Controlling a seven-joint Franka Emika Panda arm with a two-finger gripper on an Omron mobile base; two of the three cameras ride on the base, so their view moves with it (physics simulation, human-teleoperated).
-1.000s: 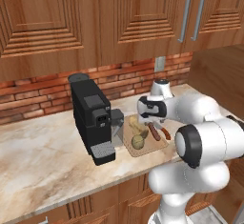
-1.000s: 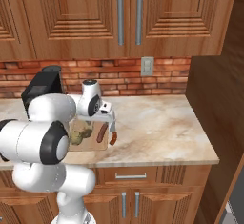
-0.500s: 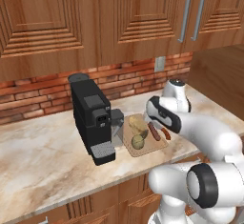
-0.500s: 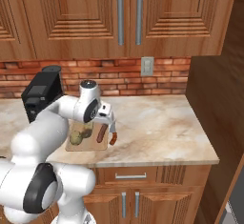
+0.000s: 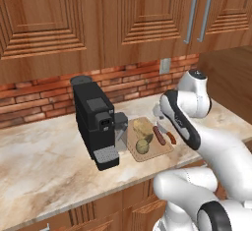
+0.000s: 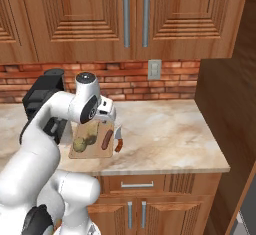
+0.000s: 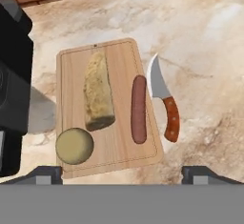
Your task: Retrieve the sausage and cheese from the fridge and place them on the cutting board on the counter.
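Observation:
The sausage lies flat along the right side of the cutting board on the counter. A tan loaf-shaped piece and a round yellowish lump share the board. I cannot tell whether either is the cheese. My gripper hovers over the board, open, with nothing between its fingertips. The arm partly hides the hand in the left base view. The fridge is out of view.
A knife with a red-brown handle lies on the counter just right of the board. A black coffee machine stands against the board's left side. The brick wall and upper cabinets are behind. A tall wooden panel ends the counter at right.
The arm has swung its elbow round and the hand has lifted higher above the board. The sausage and the other pieces stay where they lay.

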